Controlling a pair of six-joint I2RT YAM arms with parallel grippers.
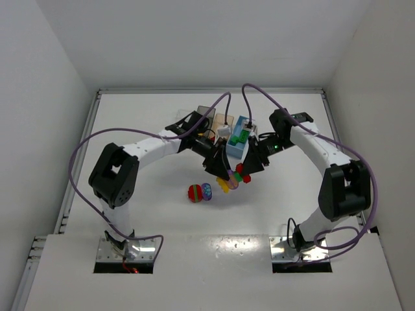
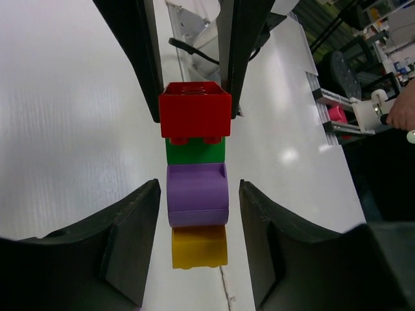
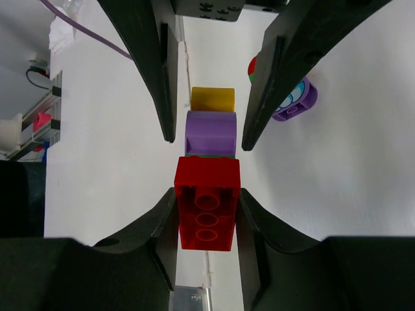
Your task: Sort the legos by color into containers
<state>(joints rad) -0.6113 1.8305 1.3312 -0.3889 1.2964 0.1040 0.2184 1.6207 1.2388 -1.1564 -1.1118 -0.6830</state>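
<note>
Right wrist view: one stack [image 3: 209, 162] of four legos joined in a row.
- Order: red brick [image 3: 207, 210], green brick [image 2: 194, 150], purple brick [image 3: 209, 134], yellow brick [image 3: 213, 99].
- Location: above the middle of the white counter [image 1: 130, 116], just in front of the bins, between the two tools, which meet nose to nose. The stack hangs well above the counter.

Right tool [image 3: 207, 194]: clenched on the red brick, with both fingers [image 3: 162, 227] pressed to its sides.

Left tool [image 2: 200, 194]: released. Its fingers [image 2: 130, 240] straddle the purple brick with a narrow gap on each side, touching nothing.

Loose legos near the stack, on the left arm's side:
- One round-topped red and green piece [image 1: 194, 193].
- One round-topped blue and purple piece [image 1: 207, 190], touching the first or just beside it.

Containers, grouped behind the tools towards the far wall:
- Light blue bin [image 1: 235, 150], nearest the stack, holding green legos [image 1: 241, 136].
- Tan-peach bin [image 1: 224, 120], just beside it on the left.
- Dark grey bin [image 1: 205, 113], further left, partly hidden by the left arm.

Other: a purple cable [image 1: 84, 149] loops over each arm.
</note>
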